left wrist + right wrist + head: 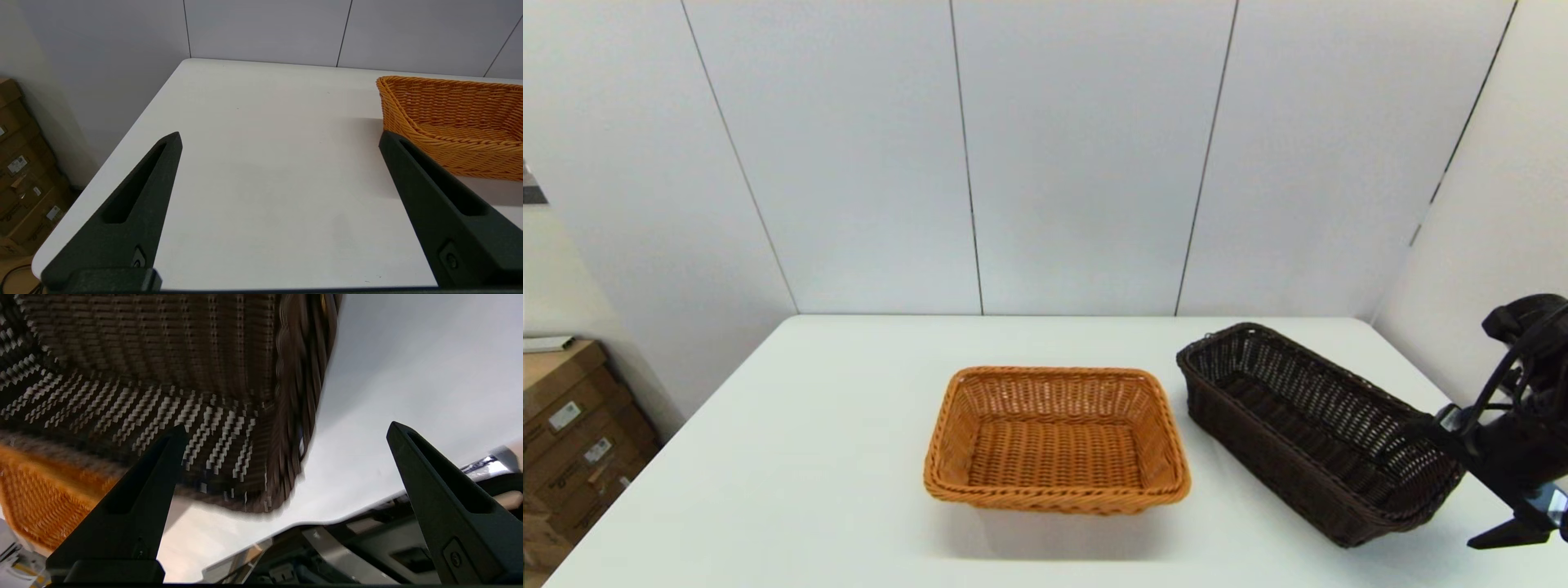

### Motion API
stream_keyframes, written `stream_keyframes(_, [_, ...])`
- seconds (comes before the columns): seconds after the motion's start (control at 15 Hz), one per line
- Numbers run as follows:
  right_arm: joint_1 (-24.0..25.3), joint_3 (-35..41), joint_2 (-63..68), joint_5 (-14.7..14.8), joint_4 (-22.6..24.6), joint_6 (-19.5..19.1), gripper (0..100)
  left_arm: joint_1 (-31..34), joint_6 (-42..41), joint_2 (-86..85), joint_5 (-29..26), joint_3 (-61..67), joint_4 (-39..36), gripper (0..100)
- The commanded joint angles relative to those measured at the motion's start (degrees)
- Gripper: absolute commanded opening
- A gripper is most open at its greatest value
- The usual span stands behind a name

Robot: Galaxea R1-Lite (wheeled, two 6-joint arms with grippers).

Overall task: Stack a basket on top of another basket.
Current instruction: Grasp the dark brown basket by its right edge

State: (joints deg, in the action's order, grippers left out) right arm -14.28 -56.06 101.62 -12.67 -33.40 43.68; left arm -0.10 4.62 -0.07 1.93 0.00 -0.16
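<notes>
We find the dark brown basket (pixel 1307 429) resting on the white table (pixel 809 457) at the right, set at an angle just beside the orange-tan basket (pixel 1055 441), which sits near the table's centre. The right gripper (pixel 1474 482) stands at the dark basket's near right end with its fingers spread wide, one over the interior and one outside the rim, gripping nothing. The left gripper (pixel 280 139) hangs over bare table to the left of the orange-tan basket, also wide open and empty.
</notes>
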Motion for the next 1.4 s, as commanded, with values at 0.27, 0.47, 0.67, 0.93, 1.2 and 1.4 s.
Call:
stream_keyframes(0.27, [-0.4, 3.77, 7.45, -3.07, 8.35, 0.09, 100, 0.01, 0.04, 0.07, 0.01, 0.0, -0.02, 100])
stream_keyframes(0.47, [-0.58, 3.95, 8.33, -2.89, 9.06, 0.0, 100, 0.01, 0.04, 0.07, 0.01, 0.0, -0.02, 100])
stream_keyframes(0.67, [-0.58, 3.59, 8.07, -2.45, 9.06, -0.09, 100, 0.01, 0.04, 0.07, 0.01, 0.0, -0.02, 100])
stream_keyframes(0.93, [-0.67, 3.42, 8.15, -1.31, 9.14, -0.17, 0, 0.01, 0.04, 0.07, 0.01, 0.0, -0.02, 100])
stream_keyframes(1.2, [-0.75, 3.15, 8.07, -1.04, 9.14, -0.09, 0, 0.01, 0.04, 0.07, 0.01, 0.0, -0.02, 100])
stream_keyframes(1.4, [-1.37, 2.98, 7.72, -1.13, 9.14, -0.09, 0, 0.01, 0.04, 0.07, 0.01, 0.0, -0.02, 100])
